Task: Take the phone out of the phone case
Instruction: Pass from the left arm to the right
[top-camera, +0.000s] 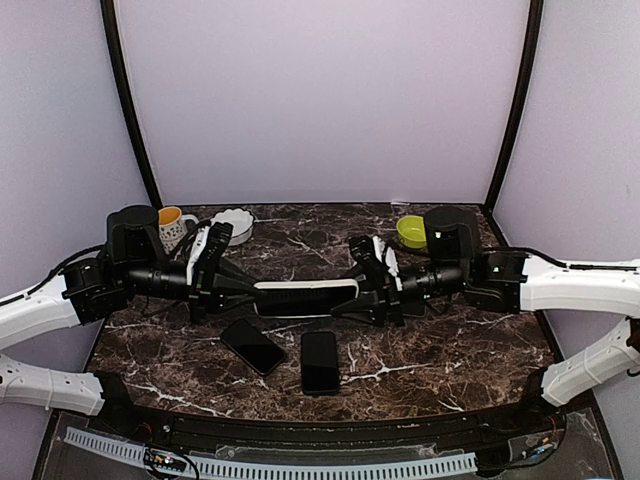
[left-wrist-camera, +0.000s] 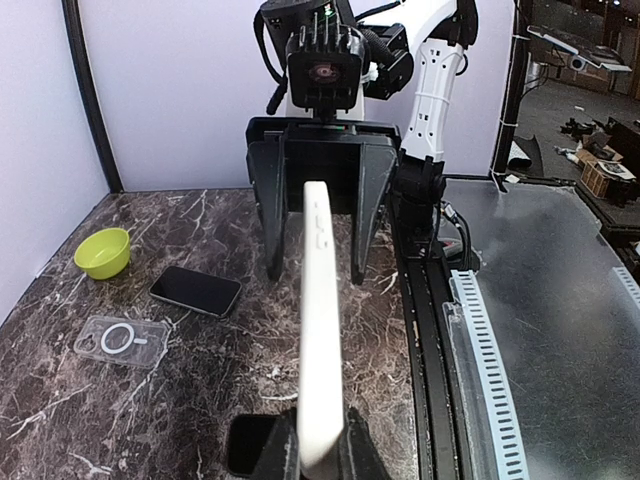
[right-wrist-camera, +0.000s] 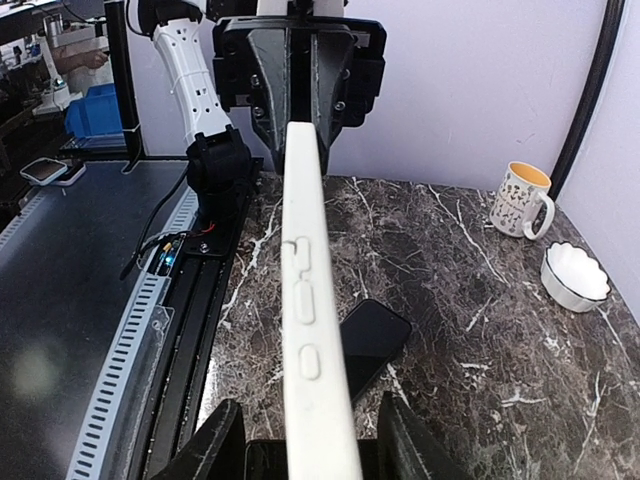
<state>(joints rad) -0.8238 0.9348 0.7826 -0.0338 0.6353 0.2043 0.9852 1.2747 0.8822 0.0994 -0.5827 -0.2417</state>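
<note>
A white phone case (top-camera: 305, 299) hangs edge-up above the table between my two grippers. Below its white top edge is a broad dark face that may be the phone; in both wrist views only the case's white side (right-wrist-camera: 310, 300) shows. My left gripper (left-wrist-camera: 322, 452) is shut on one end of the case (left-wrist-camera: 322, 330), its fingers pressed against both faces. My right gripper (right-wrist-camera: 318, 450) straddles the other end, jaws open, with a gap between each finger and the case. In the left wrist view its fingers (left-wrist-camera: 272, 205) stand wide on either side of the far end.
Two bare black phones (top-camera: 252, 346) (top-camera: 320, 362) lie on the marble under the held case. A clear case (left-wrist-camera: 120, 340) and a green bowl (top-camera: 411, 232) sit on the right side. A mug (top-camera: 172, 226) and a white bowl (top-camera: 235, 224) stand at the back left.
</note>
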